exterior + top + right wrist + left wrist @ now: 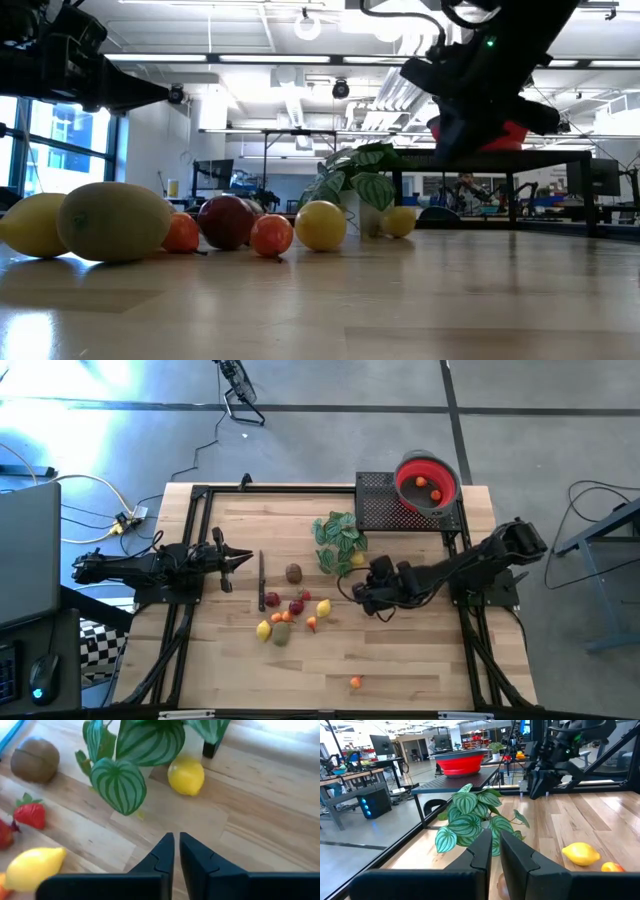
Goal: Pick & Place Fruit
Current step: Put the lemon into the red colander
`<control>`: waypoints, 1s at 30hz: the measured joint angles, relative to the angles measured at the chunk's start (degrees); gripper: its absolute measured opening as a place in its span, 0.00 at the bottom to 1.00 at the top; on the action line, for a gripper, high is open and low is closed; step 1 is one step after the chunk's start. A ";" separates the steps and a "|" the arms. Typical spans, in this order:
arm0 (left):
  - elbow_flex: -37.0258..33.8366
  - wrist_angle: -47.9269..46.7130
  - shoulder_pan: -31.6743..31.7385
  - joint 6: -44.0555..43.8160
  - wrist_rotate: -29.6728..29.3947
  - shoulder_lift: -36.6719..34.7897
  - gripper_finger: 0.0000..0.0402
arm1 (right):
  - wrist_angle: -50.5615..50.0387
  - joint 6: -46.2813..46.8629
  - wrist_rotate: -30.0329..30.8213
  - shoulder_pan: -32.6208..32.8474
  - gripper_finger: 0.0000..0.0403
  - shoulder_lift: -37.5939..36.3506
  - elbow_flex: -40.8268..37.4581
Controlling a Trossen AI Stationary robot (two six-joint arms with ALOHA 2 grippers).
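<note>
item: right gripper (174, 851). state: fingers nearly together with a thin slit between them, nothing clamped. position: above the bare wood, nose angled down at the table, near the middle of the board.

item: lemon (186, 777). position: ahead of the right gripper's fingertips, lying just beside the plant sprig (131, 750), one striped leaf hanging close to it. judged the step in hand: the nearest pick.

item: other fruit. a strawberry (31, 814), a brown kiwi-like piece (35, 759) and a second lemon (34, 866) lie off to one side of the fingers; in the high view the main cluster (287, 615) sits between the two arms, and one orange piece (356, 682) lies well apart near the table edge.

item: red bowl (427, 482). position: behind the right gripper on the black stand, two pieces already in it.

item: left gripper (495, 851). state: fingers close together, empty, waiting to the far side of the cluster.

handling note, judgement: spread the fingers first, come down over the lemon's narrow middle from the side away from the leaf, so no leaf is pinched; a round smooth shell may roll, so close centred.
</note>
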 joint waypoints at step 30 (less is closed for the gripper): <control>0.00 -0.02 0.00 -0.02 -0.05 0.00 0.08 | 22.50 -15.86 1.43 0.33 0.65 0.00 -12.06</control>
